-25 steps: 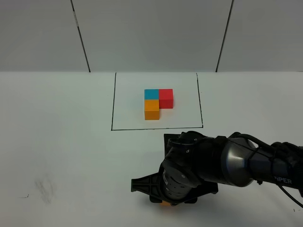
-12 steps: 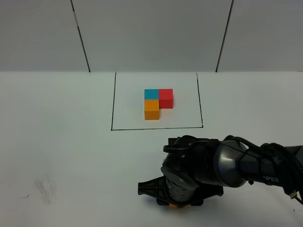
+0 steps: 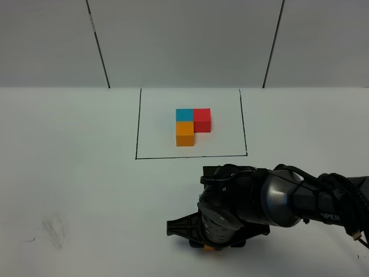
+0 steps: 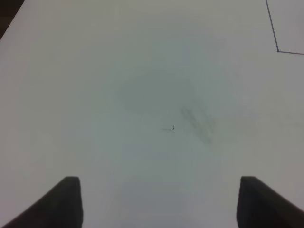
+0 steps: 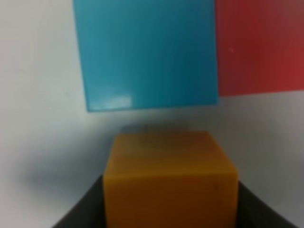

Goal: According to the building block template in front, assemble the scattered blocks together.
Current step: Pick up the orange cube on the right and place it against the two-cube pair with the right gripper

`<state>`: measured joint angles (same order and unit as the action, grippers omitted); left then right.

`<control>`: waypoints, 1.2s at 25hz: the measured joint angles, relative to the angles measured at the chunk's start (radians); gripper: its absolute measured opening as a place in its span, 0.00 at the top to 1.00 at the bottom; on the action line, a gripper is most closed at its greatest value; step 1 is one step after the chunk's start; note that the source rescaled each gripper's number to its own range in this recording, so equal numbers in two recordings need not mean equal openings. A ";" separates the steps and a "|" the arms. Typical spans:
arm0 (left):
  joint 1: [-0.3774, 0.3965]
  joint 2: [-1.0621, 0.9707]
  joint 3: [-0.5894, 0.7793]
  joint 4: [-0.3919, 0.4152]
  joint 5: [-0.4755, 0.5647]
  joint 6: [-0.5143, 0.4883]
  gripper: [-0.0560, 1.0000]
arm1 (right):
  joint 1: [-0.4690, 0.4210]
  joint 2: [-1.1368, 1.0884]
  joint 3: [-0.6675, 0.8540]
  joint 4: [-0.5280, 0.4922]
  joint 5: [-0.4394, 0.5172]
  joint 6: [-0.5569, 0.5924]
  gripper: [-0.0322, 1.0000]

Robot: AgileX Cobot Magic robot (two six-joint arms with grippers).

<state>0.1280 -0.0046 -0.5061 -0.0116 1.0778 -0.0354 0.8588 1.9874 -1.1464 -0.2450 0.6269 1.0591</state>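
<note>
The building block template [image 3: 192, 127] is a blue, red and orange cluster inside a black drawn rectangle at the table's far middle. My right gripper [image 3: 207, 242] hangs low near the front edge, shut on the orange block [image 3: 206, 249], of which only a sliver shows under the arm. In the right wrist view the orange block [image 5: 170, 178] sits between the dark fingers of the right gripper [image 5: 170, 209]. Just beyond it lie the blue block [image 5: 147, 52] and the red block [image 5: 259, 45], side by side and touching. My left gripper [image 4: 161, 199] is open over bare table.
The black rectangle's line [image 3: 137, 133] runs between the template and my right arm [image 3: 277, 202]. A faint smudge [image 3: 52, 231] and a small mark [image 4: 168, 128] lie on the white table at the left.
My right arm has shifted slightly to the right with the orange block still in its grip. The template has not moved.
</note>
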 joint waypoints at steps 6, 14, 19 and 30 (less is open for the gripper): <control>0.000 0.000 0.000 0.000 0.000 0.000 0.47 | -0.005 0.001 0.000 -0.003 -0.017 -0.004 0.76; 0.000 0.000 0.000 0.000 0.000 0.000 0.47 | -0.011 0.048 -0.074 -0.005 0.029 -0.033 0.76; 0.000 0.000 0.000 0.000 0.000 0.000 0.47 | -0.015 0.057 -0.085 -0.005 0.044 -0.038 0.76; 0.000 0.000 0.000 0.000 0.000 0.000 0.47 | -0.048 0.067 -0.091 0.010 0.069 -0.038 0.76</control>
<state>0.1280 -0.0046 -0.5061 -0.0116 1.0778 -0.0354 0.8113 2.0542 -1.2376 -0.2347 0.6959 1.0213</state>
